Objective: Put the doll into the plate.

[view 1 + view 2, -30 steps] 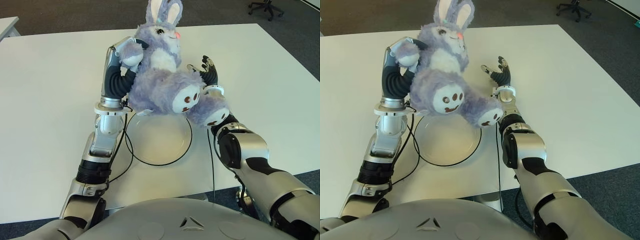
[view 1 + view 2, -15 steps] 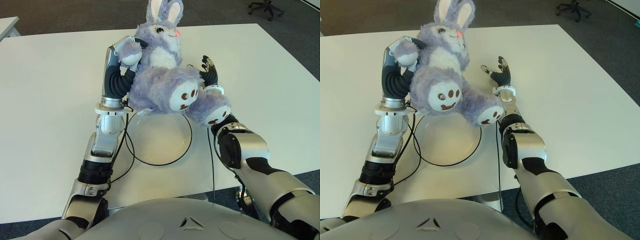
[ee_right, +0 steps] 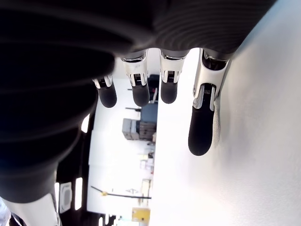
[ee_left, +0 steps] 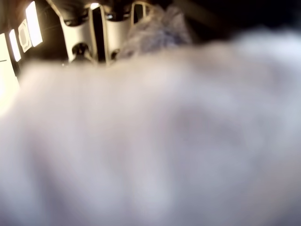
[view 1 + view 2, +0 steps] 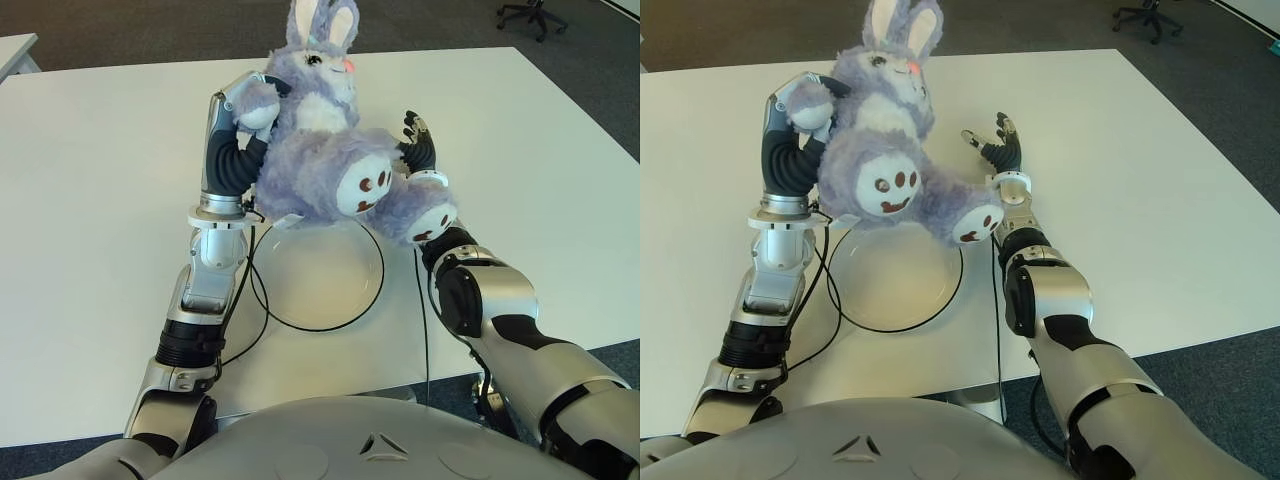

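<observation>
The doll (image 5: 325, 150), a fluffy purple rabbit with white inner ears and brown pads on its white soles, hangs in the air above the far rim of the plate (image 5: 330, 300), leaning back with both feet thrust toward the camera. The left hand (image 5: 245, 110) has its fingers closed around the doll's arm and side, and the left wrist view is filled with blurred fur. Compared with a second ago, the doll hangs in nearly the same place and its feet are about where they were; the plate is unmoved. The right hand (image 5: 418, 145) shows just behind the doll's lower foot, fingers spread and relaxed, holding nothing; whether it touches the foot is unclear. The clear plate, edged by a dark rim, lies on the white tabletop (image 5: 100, 200). No writing or brand mark can be read anywhere
</observation>
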`<action>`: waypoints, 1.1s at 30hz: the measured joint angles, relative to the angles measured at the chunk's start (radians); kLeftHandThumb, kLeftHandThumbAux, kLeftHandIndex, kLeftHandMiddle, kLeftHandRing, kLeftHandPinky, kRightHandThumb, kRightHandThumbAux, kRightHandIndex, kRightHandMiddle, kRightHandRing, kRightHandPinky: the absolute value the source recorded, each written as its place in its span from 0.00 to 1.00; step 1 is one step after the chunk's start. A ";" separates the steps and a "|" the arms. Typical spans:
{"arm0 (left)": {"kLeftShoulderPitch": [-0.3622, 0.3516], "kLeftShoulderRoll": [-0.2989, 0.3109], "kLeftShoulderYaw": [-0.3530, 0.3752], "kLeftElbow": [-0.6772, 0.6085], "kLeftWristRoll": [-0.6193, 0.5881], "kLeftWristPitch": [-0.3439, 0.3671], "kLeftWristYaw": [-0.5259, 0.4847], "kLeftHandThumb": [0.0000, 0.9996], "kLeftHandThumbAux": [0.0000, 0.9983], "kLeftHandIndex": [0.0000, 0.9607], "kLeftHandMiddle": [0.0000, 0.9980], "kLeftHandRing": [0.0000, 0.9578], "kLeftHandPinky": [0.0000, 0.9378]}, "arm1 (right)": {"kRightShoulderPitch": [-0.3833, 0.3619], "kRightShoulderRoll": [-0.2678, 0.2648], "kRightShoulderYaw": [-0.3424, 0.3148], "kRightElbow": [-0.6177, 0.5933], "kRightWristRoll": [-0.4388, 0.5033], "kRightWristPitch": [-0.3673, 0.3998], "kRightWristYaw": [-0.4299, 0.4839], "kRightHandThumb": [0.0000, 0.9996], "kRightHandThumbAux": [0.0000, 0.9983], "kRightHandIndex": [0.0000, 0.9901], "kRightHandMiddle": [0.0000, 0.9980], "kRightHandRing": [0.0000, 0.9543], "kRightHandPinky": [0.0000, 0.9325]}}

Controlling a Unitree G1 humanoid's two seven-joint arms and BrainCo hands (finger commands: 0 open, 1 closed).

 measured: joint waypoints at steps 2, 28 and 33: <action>0.000 -0.002 0.001 0.001 0.001 0.003 0.000 0.85 0.67 0.41 0.54 0.82 0.83 | 0.000 0.000 0.000 0.000 0.000 0.000 0.000 0.09 0.72 0.08 0.05 0.03 0.04; -0.003 -0.002 0.005 0.012 0.017 0.053 0.000 0.85 0.67 0.41 0.54 0.83 0.85 | 0.000 0.000 -0.002 0.000 0.000 0.000 0.003 0.09 0.72 0.07 0.05 0.03 0.04; -0.005 -0.001 0.005 0.016 0.021 0.054 0.000 0.85 0.67 0.41 0.54 0.84 0.86 | 0.000 -0.001 -0.002 0.000 0.000 0.000 0.003 0.08 0.72 0.07 0.05 0.03 0.04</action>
